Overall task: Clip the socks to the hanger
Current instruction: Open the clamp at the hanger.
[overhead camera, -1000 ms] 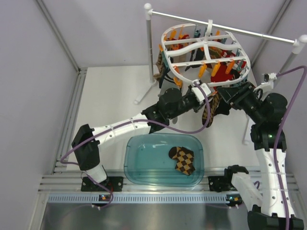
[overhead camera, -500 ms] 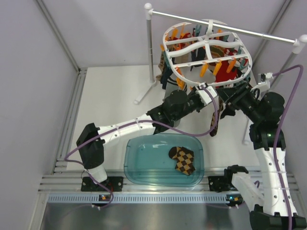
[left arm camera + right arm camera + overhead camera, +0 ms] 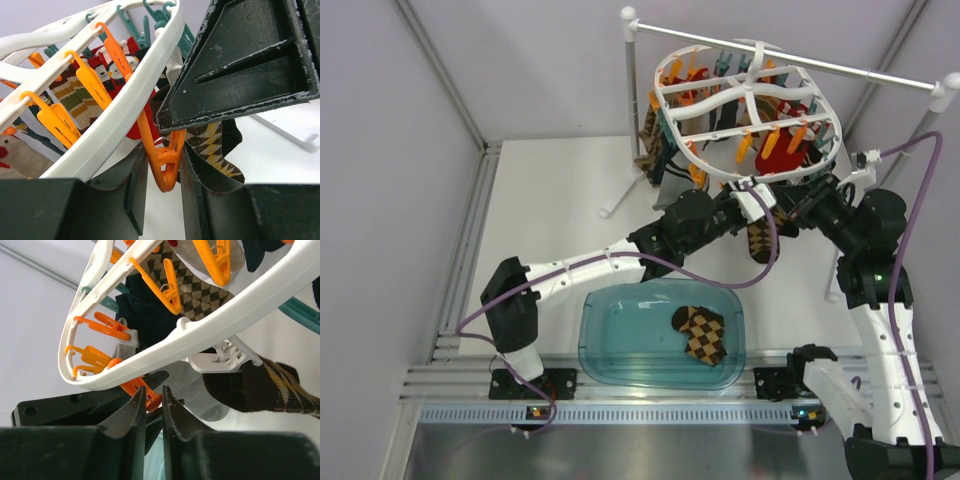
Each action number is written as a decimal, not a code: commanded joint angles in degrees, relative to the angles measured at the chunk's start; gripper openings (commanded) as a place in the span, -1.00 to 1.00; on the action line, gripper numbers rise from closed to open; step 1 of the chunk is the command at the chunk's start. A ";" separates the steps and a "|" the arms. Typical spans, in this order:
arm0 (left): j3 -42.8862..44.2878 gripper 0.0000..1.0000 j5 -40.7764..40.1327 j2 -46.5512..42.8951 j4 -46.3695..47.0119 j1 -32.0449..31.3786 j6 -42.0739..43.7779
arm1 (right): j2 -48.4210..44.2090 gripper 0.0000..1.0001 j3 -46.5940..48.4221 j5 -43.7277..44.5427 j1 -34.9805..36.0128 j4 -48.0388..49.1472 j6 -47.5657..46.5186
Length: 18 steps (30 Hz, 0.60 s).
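The white counter (image 3: 560,200) carried a white rod-and-pole rack (image 3: 790,58) at the back. The white oval hanger (image 3: 240,305) hung from the rack's rod, tilted, with orange and teal clips along its ring. Red, dark and patterned socks were crowded under it, hiding much of what lay below. A clear teal tub (image 3: 620,345) sat on the counter's near side, between the two arm bases. Both arms reached up under the near rim of the hanger, and their wrists met there.

The left gripper (image 3: 162,155) pinched the tail of an orange clip (image 3: 165,170) that dangled from the ring. The right gripper (image 3: 154,390) sat just below the rim. Its fingers were drawn almost together, with the orange clip's end seen between them.

One brown-and-mustard diamond-check sock (image 3: 212,147) hung just behind that orange clip. I could not tell whether the clip had hold of it. The other diamond-check sock (image 3: 700,333) lay flat in the right half of the tub, well apart from both grippers. No writing was legible on anything.
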 commanded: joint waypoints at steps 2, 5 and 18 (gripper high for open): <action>1.76 -0.64 1.78 -0.69 1.69 -0.78 -0.88 | 0.43 -0.86 1.28 0.73 0.74 2.18 -1.11; 1.15 -0.45 2.92 -2.01 0.37 -0.61 -3.08 | 0.69 -0.97 1.81 1.09 0.74 2.00 -2.34; 0.88 -0.02 9.60 -5.26 -2.79 2.03 -10.73 | 0.69 -1.00 1.81 0.47 0.74 4.29 -8.23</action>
